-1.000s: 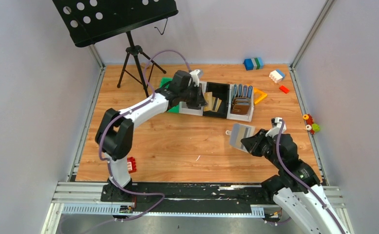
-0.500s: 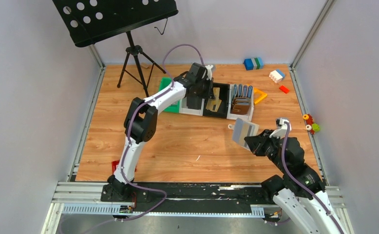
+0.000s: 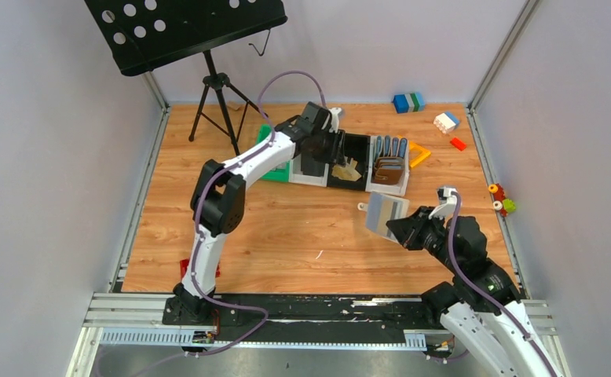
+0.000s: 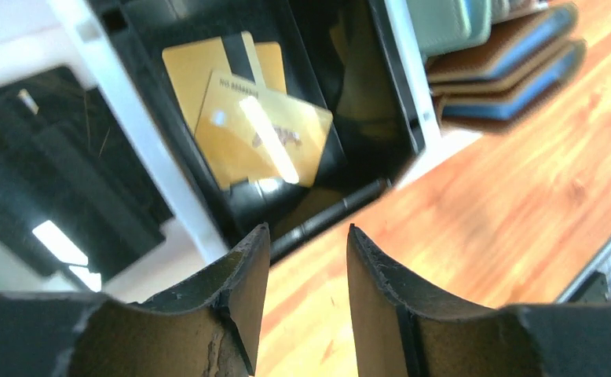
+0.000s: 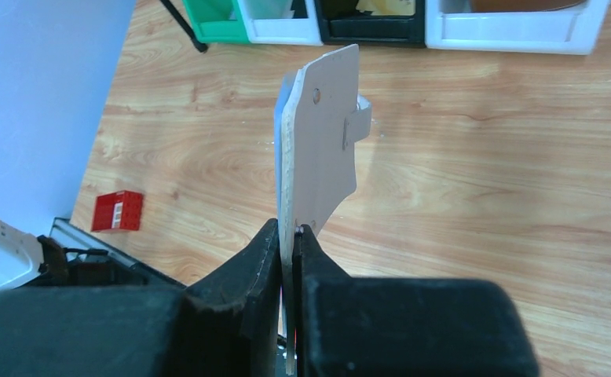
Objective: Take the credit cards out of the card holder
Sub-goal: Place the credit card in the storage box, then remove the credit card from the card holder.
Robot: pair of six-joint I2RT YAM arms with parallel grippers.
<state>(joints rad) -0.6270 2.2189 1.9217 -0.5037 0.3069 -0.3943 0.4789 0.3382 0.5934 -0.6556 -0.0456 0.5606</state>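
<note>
Left fingers (image 4: 243, 290) hang spread over gold credit cards (image 4: 259, 137); right fingers (image 5: 263, 259) pinch card holder (image 5: 322, 149).

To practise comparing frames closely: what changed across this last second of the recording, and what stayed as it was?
The left arm stretched farther forward; the left hand opened, apparently releasing a gold card that now lies in the black bin. The right hand stayed shut on the card holder, lifting it slightly. The brown wallets did not move.
</note>
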